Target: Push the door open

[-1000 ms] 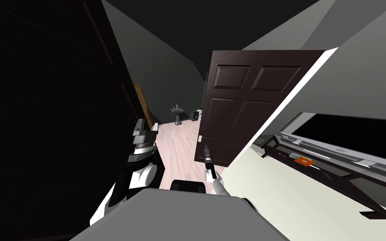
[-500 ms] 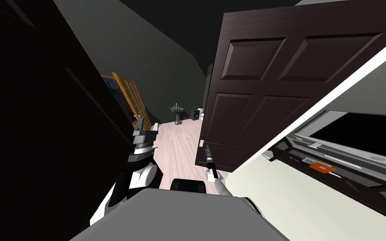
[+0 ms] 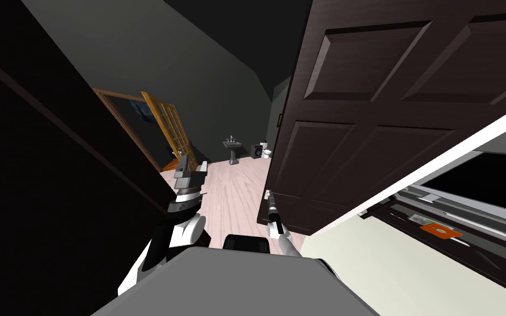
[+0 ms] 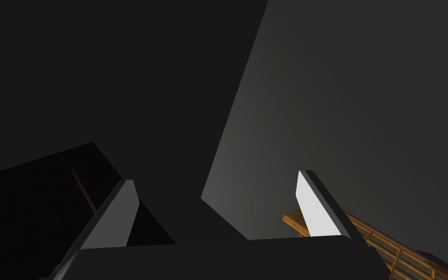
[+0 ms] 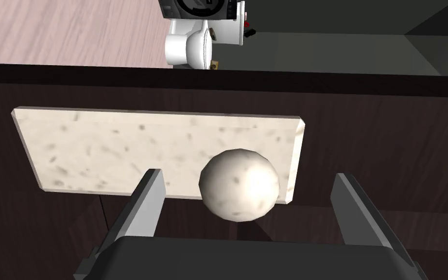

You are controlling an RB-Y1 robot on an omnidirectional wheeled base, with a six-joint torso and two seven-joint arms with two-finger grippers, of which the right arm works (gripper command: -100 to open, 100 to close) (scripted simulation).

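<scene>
A dark brown panelled door [image 3: 378,126] stands partly open on my right. Its round, pale speckled knob [image 5: 240,184] sits on a pale speckled plate [image 5: 121,150] near the door's free edge. My right gripper [image 5: 246,176] is open right at the knob, which lies between the fingers [image 5: 151,199] without touching either. The head view shows the right gripper [image 3: 271,204] pointing at the door's knob. My left gripper [image 3: 183,163] is raised to the left, and its fingers [image 4: 310,199] stand open around nothing.
Beyond the doorway, a pale wood floor [image 3: 230,186] leads to a pedestal sink [image 3: 233,149] and a white toilet [image 5: 194,43]. An orange glazed door [image 3: 169,129] hangs open at the left. A dark wall [image 3: 54,181] is close on my left. A screen on a dark stand [image 3: 466,219] is at the right.
I have moved forward, so the dark door looms larger and higher. The orange door has come into view at the left. The right gripper stays at the door's knob edge.
</scene>
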